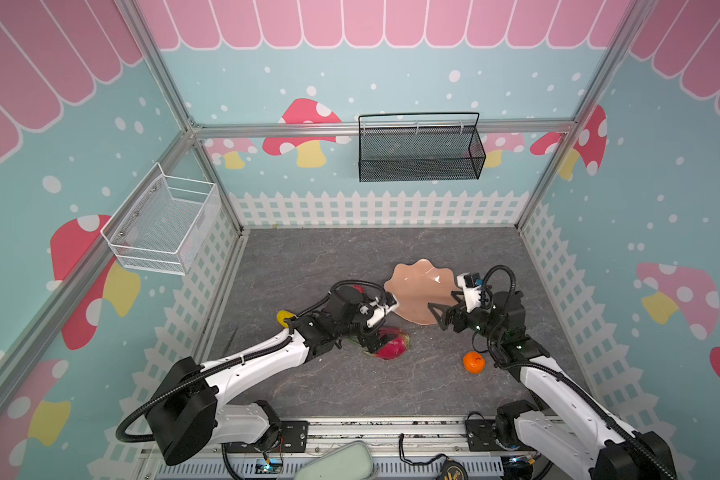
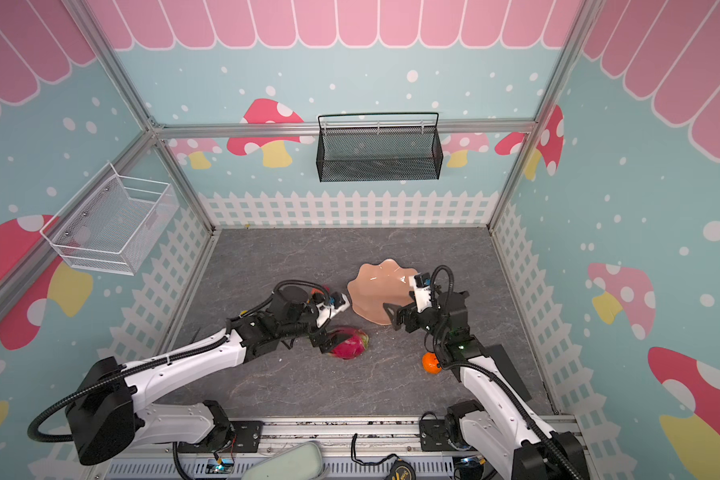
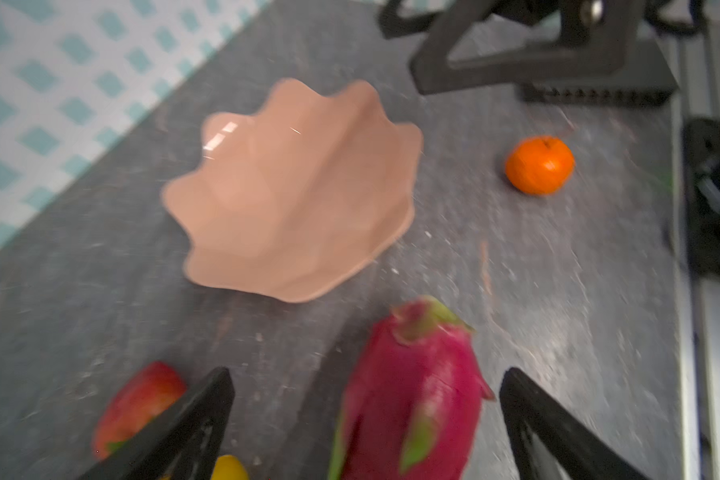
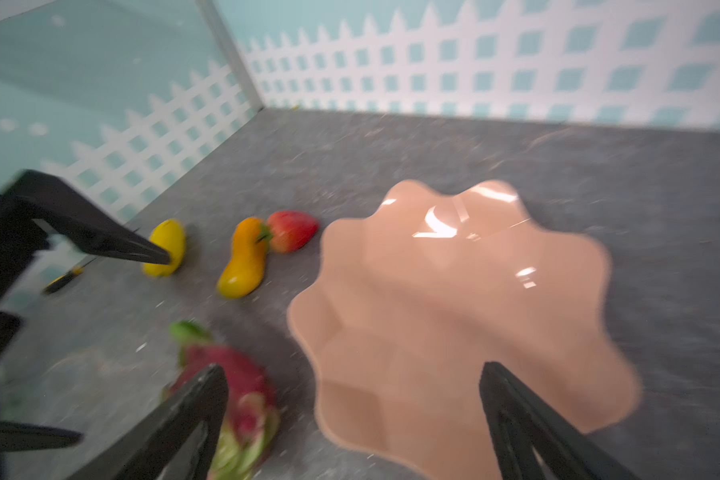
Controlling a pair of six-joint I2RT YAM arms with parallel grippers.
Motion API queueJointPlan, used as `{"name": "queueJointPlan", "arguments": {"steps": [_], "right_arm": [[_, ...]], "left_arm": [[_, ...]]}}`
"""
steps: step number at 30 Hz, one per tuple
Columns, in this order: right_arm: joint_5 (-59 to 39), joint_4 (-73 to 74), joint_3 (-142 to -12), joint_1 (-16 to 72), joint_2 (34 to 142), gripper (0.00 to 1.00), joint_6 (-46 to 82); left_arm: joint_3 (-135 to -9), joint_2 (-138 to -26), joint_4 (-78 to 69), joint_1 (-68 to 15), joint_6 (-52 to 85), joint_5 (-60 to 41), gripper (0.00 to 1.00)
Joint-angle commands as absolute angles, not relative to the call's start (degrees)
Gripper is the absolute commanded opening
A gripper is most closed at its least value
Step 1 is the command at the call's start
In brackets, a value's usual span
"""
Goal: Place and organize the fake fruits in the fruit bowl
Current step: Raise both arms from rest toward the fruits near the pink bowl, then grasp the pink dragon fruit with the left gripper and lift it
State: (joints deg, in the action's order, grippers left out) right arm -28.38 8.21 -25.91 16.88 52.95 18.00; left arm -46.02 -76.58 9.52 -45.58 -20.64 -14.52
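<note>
One glossy, scalloped peach fruit bowl (image 4: pixel 454 316), grey marbled tabletop (image 1: pixel 308 257)

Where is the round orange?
In both top views the orange sits on the tabletop, right side, beside the right arm, nearer the camera than the fruit bowl.

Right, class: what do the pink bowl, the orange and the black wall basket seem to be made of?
Fruit bowl: glazed ceramic or hard plastic, glossy; sharp white reflections. Orange: probably moulded plastic, slight sheen; uniform colour. Black mesh basket: likely painted metal mesh on a wire frame, matte; see-through weave.
</note>
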Motion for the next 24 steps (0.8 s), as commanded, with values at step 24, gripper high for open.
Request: {"name": "queueJointPlan", "arguments": {"steps": [24], "right_arm": [[-39.1,-2.5,-21.6,21.7,45.8,0.98,22.3]], "left_arm": [[-49.0,-93.9,5.2,-48.0,-34.4,-10.1,0.98]]}}
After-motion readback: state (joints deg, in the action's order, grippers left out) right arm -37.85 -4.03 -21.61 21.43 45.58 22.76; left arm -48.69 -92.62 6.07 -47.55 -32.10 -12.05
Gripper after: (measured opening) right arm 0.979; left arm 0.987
